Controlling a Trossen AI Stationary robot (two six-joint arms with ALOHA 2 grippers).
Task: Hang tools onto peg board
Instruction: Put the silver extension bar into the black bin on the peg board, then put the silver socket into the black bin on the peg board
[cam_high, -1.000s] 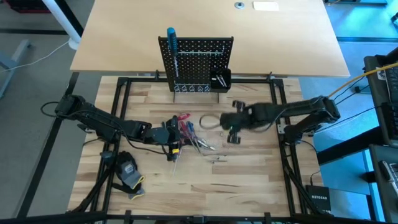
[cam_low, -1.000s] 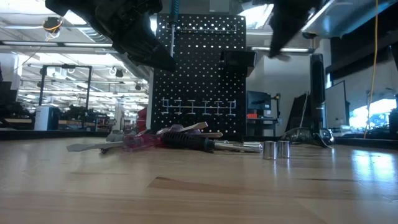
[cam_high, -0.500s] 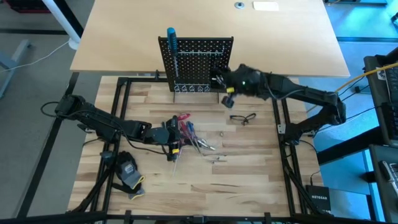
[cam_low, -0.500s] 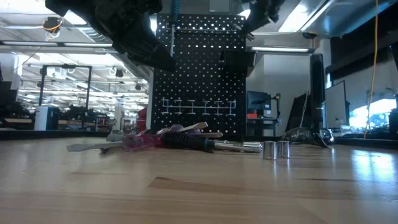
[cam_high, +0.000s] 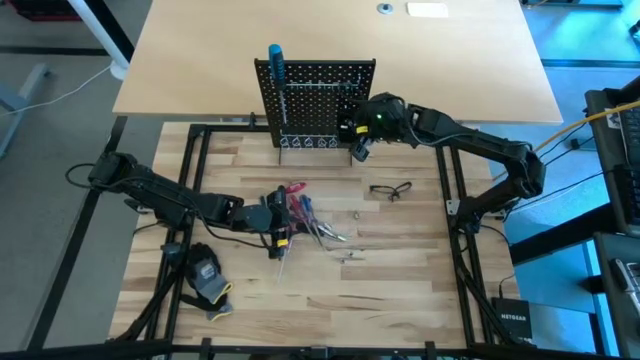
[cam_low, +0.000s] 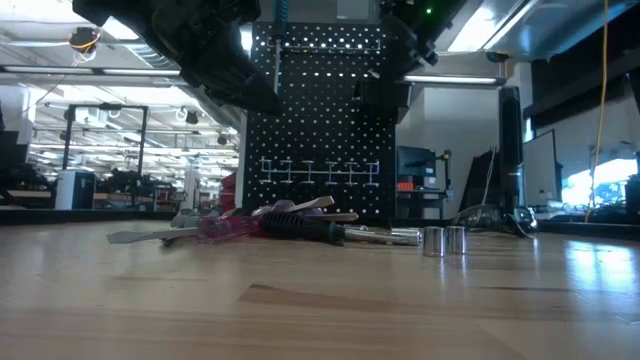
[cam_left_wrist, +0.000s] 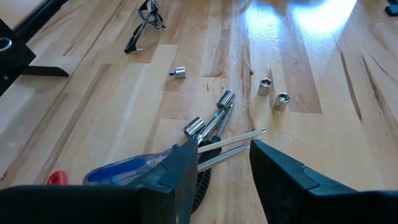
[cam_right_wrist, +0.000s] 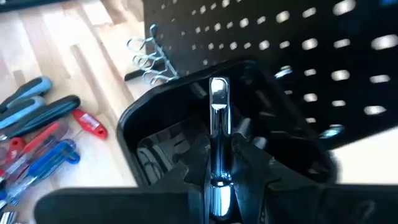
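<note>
The right pincer (cam_right_wrist: 217, 163) is clenched on a slim silver metal bit (cam_right_wrist: 218, 118), holding it upright just above the small black bin (cam_right_wrist: 152, 134) that hangs on the upright black perforated peg board (cam_high: 318, 100). In the high view this pincer (cam_high: 358, 133) sits at the board's lower right corner, where the bin is. A blue-handled screwdriver (cam_high: 276, 68) hangs at the board's upper left.

The left pincer (cam_left_wrist: 224, 163) hovers well above the wooden counter (cam_high: 400, 280), its fingers (cam_left_wrist: 185, 165) apart and grasping nothing, above a pile of loose tools: a blue-handled screwdriver (cam_left_wrist: 124, 169), silver shafts and sockets (cam_left_wrist: 208, 121). Two small silver sockets (cam_left_wrist: 273, 93) lie apart from the pile. A pair of safety glasses (cam_high: 390, 189) lies further right on the counter, and a black-and-yellow glove (cam_high: 207, 278) lies near the left arm.
</note>
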